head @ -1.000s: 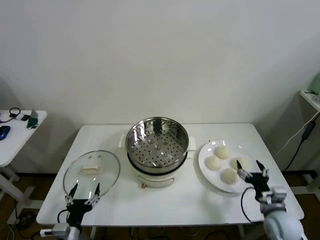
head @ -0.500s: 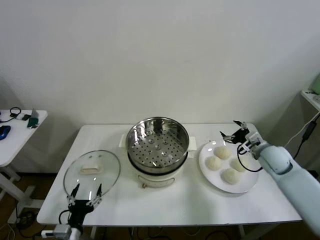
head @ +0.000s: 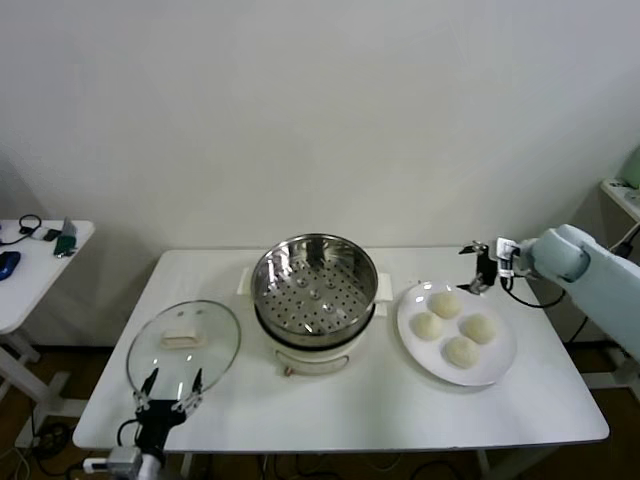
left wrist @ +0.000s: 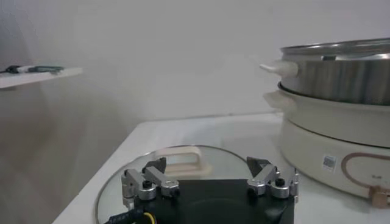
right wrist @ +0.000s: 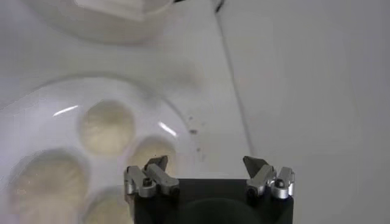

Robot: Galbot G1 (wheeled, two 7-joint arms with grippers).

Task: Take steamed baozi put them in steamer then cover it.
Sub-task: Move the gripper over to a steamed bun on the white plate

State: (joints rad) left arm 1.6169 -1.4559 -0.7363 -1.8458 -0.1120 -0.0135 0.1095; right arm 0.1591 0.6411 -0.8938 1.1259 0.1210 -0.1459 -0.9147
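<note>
Buns (head: 457,325), four of them, lie on a white plate (head: 500,366) just below and in front of the right gripper (head: 479,268), which hangs above the plate's far edge with its fingers spread and nothing between them; the right wrist view shows the buns (right wrist: 106,126) under those parted fingers (right wrist: 148,173). Beside the plate, on the side away from the right arm, stands the steamer (head: 314,282), its shiny holed basket uncovered on the white pot base. The left gripper (head: 168,391) waits low at the near edge of the table (head: 400,400), fingers apart and holding nothing, with the glass lid (head: 183,345) lying flat on the table just beyond its fingertips and the steamer (left wrist: 338,85) farther off to its right.
</note>
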